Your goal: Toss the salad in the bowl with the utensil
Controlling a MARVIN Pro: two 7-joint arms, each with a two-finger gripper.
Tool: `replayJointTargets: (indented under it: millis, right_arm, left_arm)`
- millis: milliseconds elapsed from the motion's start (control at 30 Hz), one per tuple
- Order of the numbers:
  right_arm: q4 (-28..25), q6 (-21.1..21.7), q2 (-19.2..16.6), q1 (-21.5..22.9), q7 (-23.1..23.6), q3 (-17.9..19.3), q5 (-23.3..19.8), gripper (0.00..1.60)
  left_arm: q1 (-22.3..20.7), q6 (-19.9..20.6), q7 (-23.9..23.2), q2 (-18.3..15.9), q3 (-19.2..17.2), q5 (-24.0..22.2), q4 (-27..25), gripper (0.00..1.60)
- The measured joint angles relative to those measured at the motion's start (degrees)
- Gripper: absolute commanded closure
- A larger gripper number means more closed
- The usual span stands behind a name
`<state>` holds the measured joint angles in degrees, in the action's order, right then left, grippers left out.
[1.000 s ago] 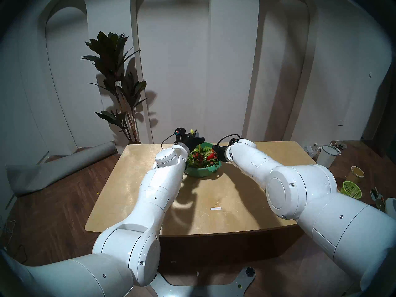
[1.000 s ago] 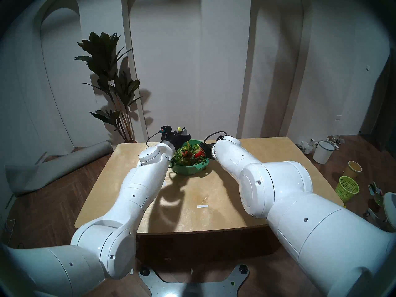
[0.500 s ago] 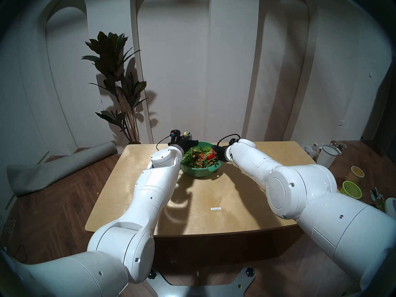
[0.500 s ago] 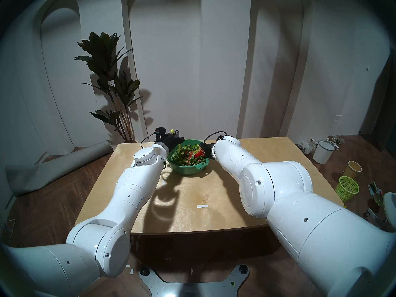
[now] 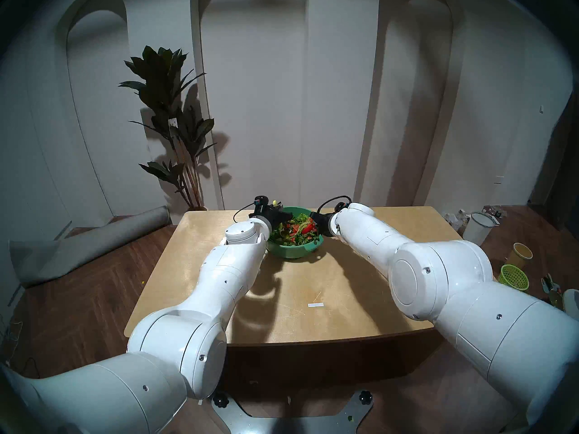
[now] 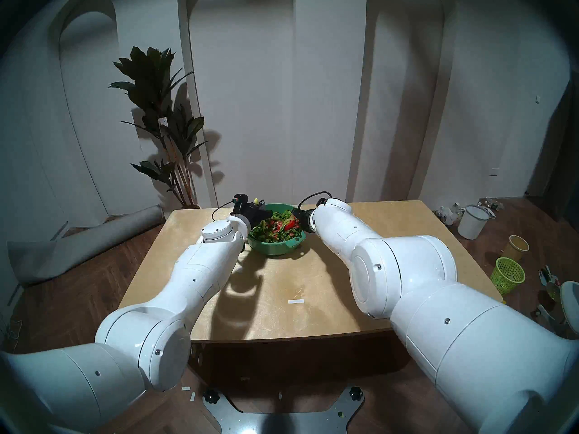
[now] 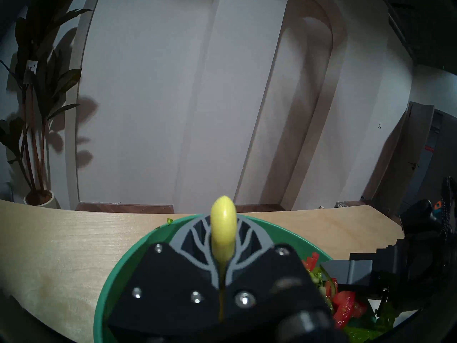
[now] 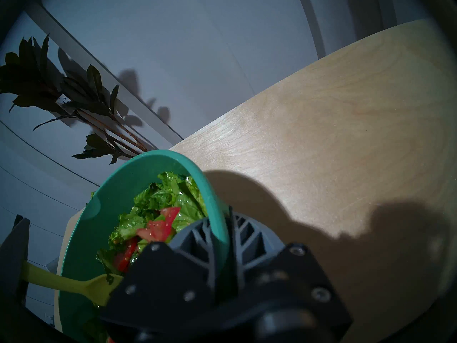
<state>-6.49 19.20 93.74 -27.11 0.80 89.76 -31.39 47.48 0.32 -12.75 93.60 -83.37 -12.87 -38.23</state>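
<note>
Pale wooden surface (image 5: 360, 286) carries the bowl (image 5: 293, 251) of salad (image 5: 296, 233) near its far edge; right pincer (image 8: 223, 233) clamps the rim, left pincer (image 7: 222, 238) grips the spoon (image 8: 74, 284), blade slanting down into the leaves

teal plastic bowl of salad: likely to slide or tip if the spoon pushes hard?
Probably light: the round teal plastic bowl looks thin-walled, holding only leafy lettuce-and-tomato salad. On the smooth wooden table it would likely slide, not tip. The right gripper, shut on its rim, should limit that.
</note>
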Motion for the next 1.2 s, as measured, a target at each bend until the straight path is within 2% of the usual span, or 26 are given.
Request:
replayJointTargets:
  millis: [200,667,1200]
  right_arm:
    - [0.02,0.0,0.0,0.01,-0.01,0.0,0.0,1.31]
    - [0.08,0.0,0.0,0.03,-0.02,0.0,0.0,1.31]
    - [0.15,0.0,0.0,0.07,-0.03,0.0,0.0,1.31]
  left_arm:
    - [-2.51,-0.73,-0.28,-0.05,-0.16,0.33,2.27,1.6]
    - [-7.99,-2.51,-0.82,-0.32,-0.09,1.72,12.11,1.6]
    - [-10.61,-5.65,-2.03,0.13,0.71,2.9,19.84,1.6]
